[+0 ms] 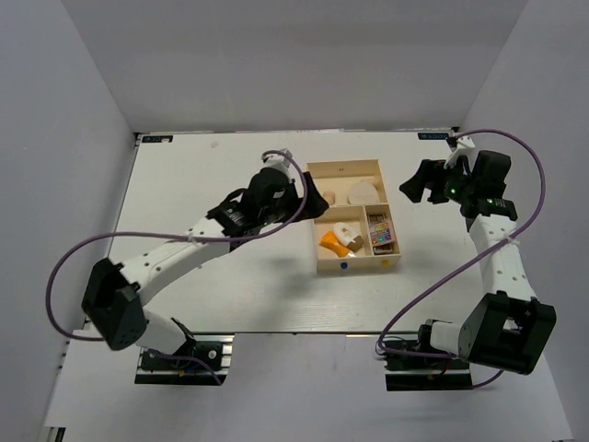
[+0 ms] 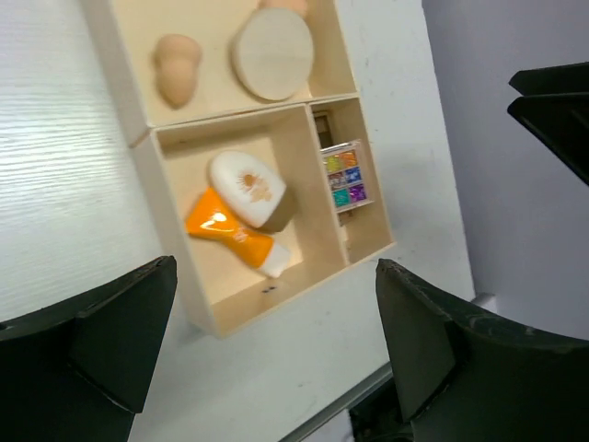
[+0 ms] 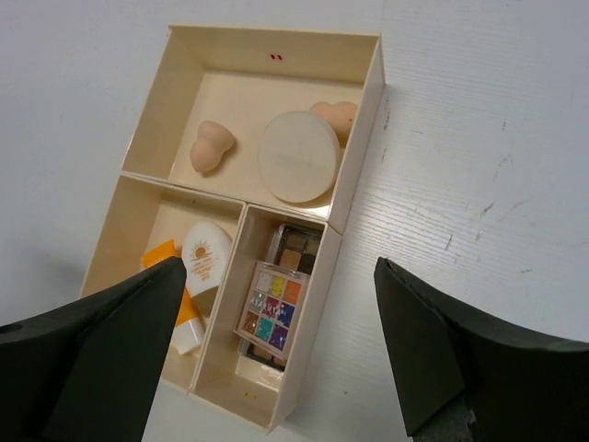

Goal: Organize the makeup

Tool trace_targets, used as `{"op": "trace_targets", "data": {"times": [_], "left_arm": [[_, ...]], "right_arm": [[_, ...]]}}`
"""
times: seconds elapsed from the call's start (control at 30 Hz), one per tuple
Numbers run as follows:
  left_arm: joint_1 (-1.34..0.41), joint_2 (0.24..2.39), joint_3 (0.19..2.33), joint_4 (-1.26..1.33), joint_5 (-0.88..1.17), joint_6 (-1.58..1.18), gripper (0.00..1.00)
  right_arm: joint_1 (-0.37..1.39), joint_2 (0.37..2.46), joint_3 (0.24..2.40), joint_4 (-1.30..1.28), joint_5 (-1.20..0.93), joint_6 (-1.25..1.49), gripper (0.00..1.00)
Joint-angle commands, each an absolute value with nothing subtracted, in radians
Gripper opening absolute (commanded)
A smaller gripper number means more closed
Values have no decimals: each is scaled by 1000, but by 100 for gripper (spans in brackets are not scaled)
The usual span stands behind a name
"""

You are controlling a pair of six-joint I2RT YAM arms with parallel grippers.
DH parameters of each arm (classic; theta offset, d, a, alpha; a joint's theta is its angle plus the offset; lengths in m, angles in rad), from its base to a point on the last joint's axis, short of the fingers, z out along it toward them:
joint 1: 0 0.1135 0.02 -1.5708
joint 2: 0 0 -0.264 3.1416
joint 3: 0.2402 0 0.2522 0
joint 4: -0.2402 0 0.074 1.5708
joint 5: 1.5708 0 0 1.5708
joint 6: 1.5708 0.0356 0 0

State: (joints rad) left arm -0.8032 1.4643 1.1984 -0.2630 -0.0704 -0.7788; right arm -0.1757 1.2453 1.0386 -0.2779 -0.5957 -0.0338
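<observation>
Top external view: I see the table [image 1: 230,276] carrying the cream box [image 1: 313,212]. Left claw [image 2: 276,267] and right claw [image 3: 279,267] flank it, both spread wide and empty. Two peach sponges [image 3: 212,147] and the round disc [image 3: 297,157] lie in the far compartment. The orange tube [image 2: 230,235] and white egg-shaped item [image 2: 247,189] lie near-left, and the colourful palette [image 3: 270,308] sits atop the brown palettes [image 3: 294,244] near-right.

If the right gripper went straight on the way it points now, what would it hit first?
Probably the small colourful palette, lying atop a brown palette in the narrow compartment, centred ahead of the right gripper; depth is unclear.
</observation>
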Motion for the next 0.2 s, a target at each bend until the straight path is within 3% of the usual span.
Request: {"op": "trace_targets", "data": {"times": [0.0,0.17], "left_arm": [[-792,1343,1129,-284,-169,-680,98],[-782,1178,994,-281,-204,-669,98]], "right_arm": [[-181,1255,1091,-299,-534,-23,89],[-179,1246,1079,-282,-497,-32,89]]}}
